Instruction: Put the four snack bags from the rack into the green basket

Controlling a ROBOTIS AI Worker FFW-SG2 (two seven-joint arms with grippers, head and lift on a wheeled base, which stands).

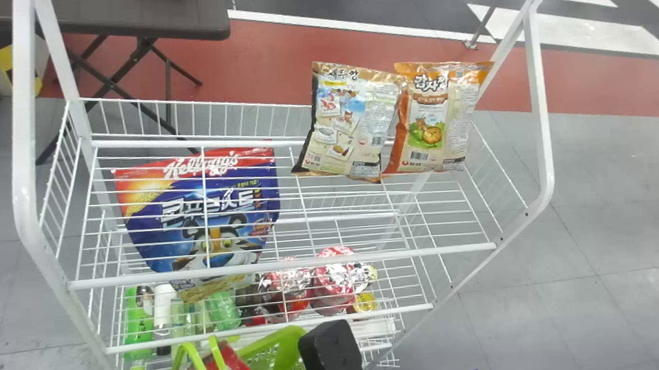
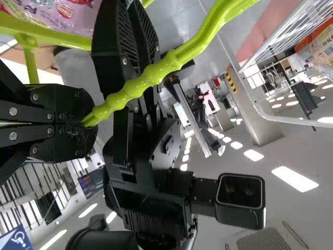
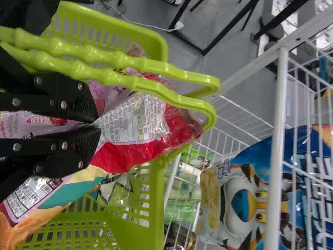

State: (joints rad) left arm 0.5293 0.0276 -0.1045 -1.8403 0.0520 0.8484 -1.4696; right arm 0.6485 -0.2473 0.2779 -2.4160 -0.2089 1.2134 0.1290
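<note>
Grasping green basket handle (image 2: 156, 73) in left jaws, red snack bag (image 3: 125, 156) in right jaws. Got two snack bags (image 1: 349, 126) at far-right corner of white rack (image 1: 311, 262).

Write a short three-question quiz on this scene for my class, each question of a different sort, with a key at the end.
1. Multiple choice: What does the left tool grip?
a) a rail of the rack
b) the handle of the green basket
c) the blue bag

2. True or false: The right tool holds nothing.

3. Fill in the number: In the head view, ____ snack bags sit on the rack to the right of the blue bag.

Key: 1 b; 2 false, it pinches a red bag; 3 two.
</note>
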